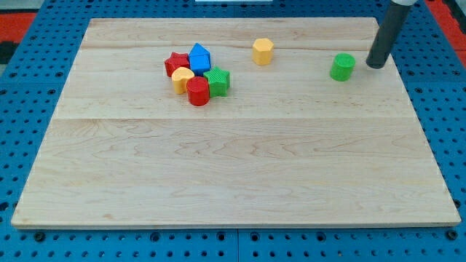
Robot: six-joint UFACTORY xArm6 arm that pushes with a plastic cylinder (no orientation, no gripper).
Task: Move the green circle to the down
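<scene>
Tip beside green circle, upper right of counter.

My tip (376,65) rests on the wooden counter (233,167) just to the view's right of the green circle (342,66), near but apart from it. No end effector fitted: the arm ends in a plain dark rod, so no spread or pinch to record. Yellow hexagon block (263,52) stands alone toward the top centre. Cluster at upper left, touching: red star (176,64), blue block (199,57), yellow heart-shaped block (183,80), red cylinder (197,92), green star-like block (217,81).
</scene>
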